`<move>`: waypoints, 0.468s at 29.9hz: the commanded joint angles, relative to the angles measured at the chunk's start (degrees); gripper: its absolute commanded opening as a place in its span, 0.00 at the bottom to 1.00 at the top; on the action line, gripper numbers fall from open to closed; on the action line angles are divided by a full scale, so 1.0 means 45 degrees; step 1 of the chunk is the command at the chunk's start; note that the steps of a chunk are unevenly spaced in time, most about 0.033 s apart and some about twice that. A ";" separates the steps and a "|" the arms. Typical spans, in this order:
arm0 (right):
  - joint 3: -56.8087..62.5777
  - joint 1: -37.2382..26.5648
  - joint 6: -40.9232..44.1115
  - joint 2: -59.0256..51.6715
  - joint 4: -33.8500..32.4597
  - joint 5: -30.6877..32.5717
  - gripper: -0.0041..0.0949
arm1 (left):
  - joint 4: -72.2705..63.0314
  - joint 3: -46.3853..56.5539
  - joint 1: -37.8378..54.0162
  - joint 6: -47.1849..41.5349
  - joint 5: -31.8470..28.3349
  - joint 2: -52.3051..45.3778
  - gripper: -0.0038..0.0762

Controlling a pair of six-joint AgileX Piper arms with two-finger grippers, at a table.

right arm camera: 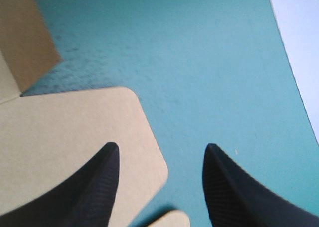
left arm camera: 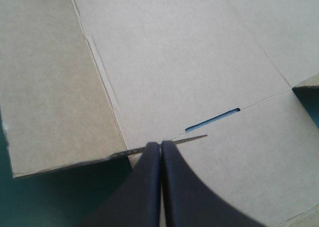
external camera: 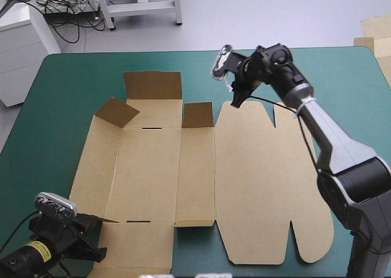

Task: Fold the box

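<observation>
The box [external camera: 183,168] is a cut sheet of brown board lying mostly flat across the middle of the teal-green surface [external camera: 61,88], its widest panel, cut into rounded lobes, spread flat toward the right. Along the far edge three small flaps [external camera: 153,84] stand raised, the leftmost tilted. Two narrow slots [external camera: 151,128] sit on the left panel's creases.

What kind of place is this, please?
Probably a robotics lab bench: a table with a teal-green cover, a cut brown box lying on it, and a left claw and right claw on robot arms.
</observation>
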 commanded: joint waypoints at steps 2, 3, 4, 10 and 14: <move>-0.0307 -0.1465 0.2088 -0.1891 -0.0291 0.0263 0.53 | -0.0064 -0.0361 -0.0044 -0.0119 -0.0702 0.0114 0.04; -0.0254 -0.1835 0.2155 -0.2148 -0.0291 0.0289 0.53 | -0.0064 -0.0361 -0.0044 -0.0119 -0.0702 0.0114 0.04; -0.0140 -0.2137 0.2259 -0.2373 -0.0291 0.0289 0.53 | -0.0064 -0.0361 -0.0044 -0.0119 -0.0702 0.0114 0.04; 0.0982 -0.4536 0.3631 -0.3711 -0.0291 0.0780 0.44 | -0.0016 -0.0361 -0.0044 -0.0119 -0.0702 0.0114 0.04; 0.2444 -0.6423 0.4456 -0.4504 -0.0291 0.1912 0.32 | -0.0016 -0.0361 -0.0044 -0.0119 -0.0702 0.0114 0.04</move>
